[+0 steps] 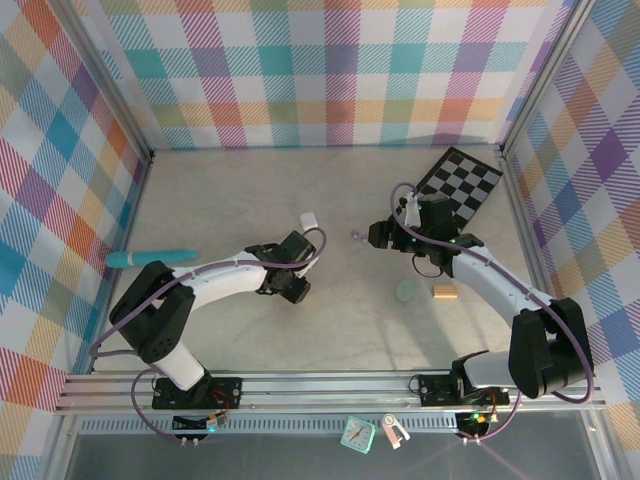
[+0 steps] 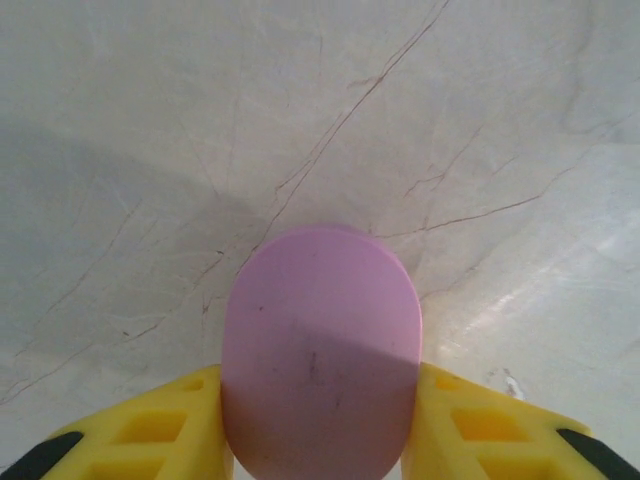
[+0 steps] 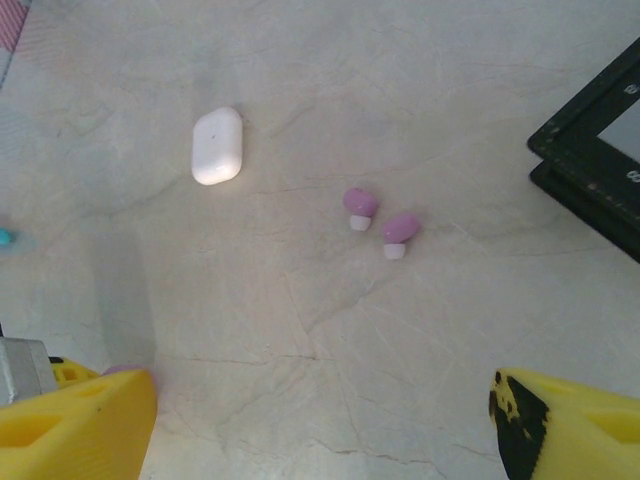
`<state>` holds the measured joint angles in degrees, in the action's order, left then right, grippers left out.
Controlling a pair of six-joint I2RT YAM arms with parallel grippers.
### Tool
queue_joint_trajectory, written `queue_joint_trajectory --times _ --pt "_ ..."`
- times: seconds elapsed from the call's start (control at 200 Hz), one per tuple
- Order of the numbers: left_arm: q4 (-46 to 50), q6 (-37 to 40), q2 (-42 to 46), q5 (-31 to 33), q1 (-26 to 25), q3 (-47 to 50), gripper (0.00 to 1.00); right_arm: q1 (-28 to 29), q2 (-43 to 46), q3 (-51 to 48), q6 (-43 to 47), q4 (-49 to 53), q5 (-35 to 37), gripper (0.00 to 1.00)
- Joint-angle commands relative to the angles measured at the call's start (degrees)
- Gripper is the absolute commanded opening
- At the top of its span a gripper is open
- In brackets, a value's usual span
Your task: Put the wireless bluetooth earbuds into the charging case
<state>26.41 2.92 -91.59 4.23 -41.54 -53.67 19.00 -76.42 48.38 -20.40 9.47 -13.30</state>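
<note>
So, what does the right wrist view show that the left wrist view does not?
Right wrist view: two lilac earbuds lying side by side on the surface, a white case to their left, and a corner of a black checkerboard at the right edge. Left wrist view: a lilac case, close up, between the jaws. Both: the pale marbled table and yellow jaws along the bottom.

Top cam looking down from the near side; wrist cams facing tabletop [image 1: 250, 200] close-up, left crowding charging case [image 2: 320, 350], right sharing earbuds [image 3: 400, 228] with top.
</note>
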Motion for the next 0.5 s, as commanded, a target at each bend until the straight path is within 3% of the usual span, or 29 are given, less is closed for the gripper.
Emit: queue_joint_trajectory --times 0.0,0.195,0.35,0.495 --pt "-4.69 3.62 6.24 -2.82 0.35 1.15 0.38 -0.30 1.52 0.69 -1.82 -1.76 -8.33 0.86" --pt "-18.43 9.15 13.31 -8.15 0.24 5.49 0.37 -0.37 1.05 1.10 -8.46 -2.92 -23.63 0.84" --pt "-28.85 14.82 17.74 -17.16 0.21 9.79 0.38 -0.29 -0.52 2.86 -10.66 -0.30 -31.60 0.81" --pt "-32.26 15.93 19.07 -19.44 0.08 10.29 0.35 0.23 -2.76 4.20 -10.89 0.74 -40.65 0.79"
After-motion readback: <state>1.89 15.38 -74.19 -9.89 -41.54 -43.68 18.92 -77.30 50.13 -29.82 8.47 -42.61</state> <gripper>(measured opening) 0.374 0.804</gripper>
